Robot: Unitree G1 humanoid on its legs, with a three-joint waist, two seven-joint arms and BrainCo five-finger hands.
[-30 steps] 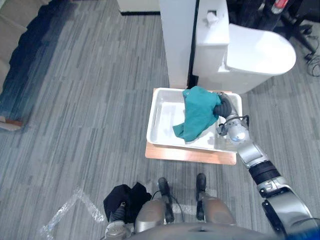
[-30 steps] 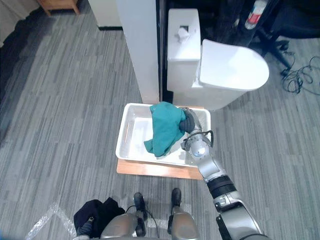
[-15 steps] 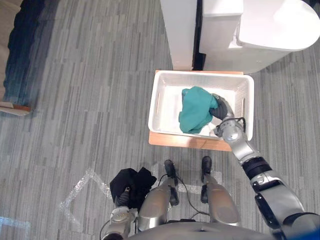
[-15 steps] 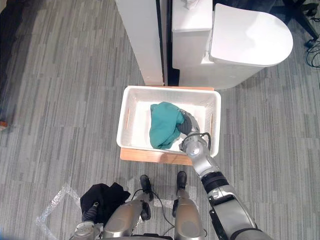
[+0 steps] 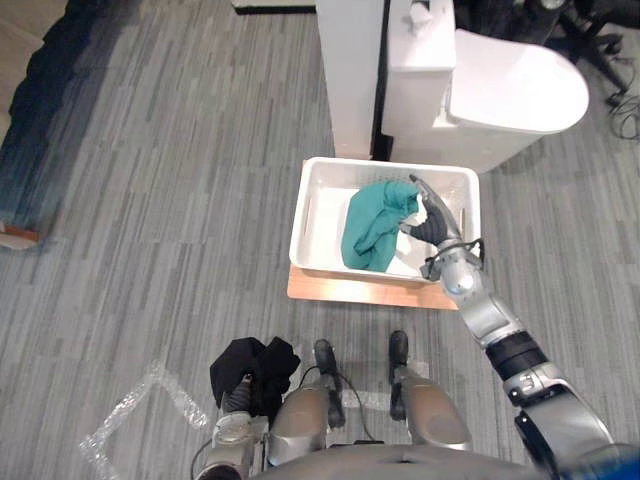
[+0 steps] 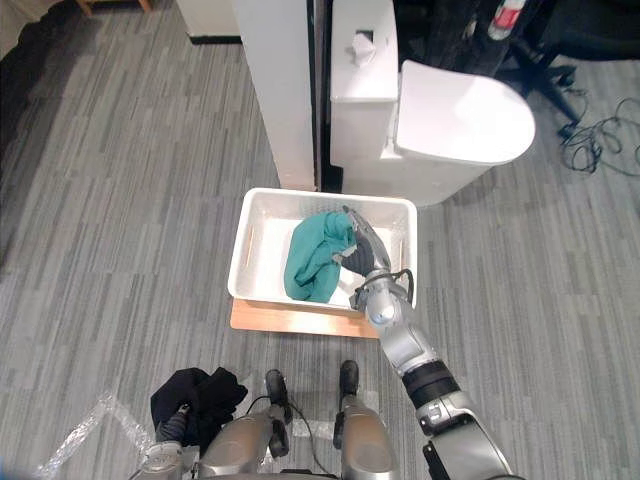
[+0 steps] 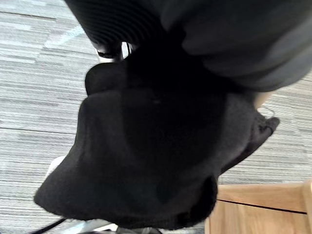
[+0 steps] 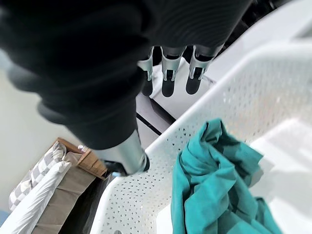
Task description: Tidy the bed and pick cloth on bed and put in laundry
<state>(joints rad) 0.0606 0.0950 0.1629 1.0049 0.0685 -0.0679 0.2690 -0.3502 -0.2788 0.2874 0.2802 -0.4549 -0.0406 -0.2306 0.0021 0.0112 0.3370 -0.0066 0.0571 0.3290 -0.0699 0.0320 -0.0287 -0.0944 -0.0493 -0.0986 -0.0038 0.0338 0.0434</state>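
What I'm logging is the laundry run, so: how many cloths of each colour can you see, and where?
Teal cloth: 1, lying in the white basket.
Black cloth: 1, outside the basket.
Total: 2 cloths.

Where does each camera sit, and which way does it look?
Left eye view: on the head, looking down at the white perforated plastic basket with the teal cloth; right hand over it.
Right eye view: beside it, sharing that scene.
Left wrist view: on that wrist, past the left hand's dark cover to the bunched black cloth.
Right wrist view: along its straight fingers into the basket.
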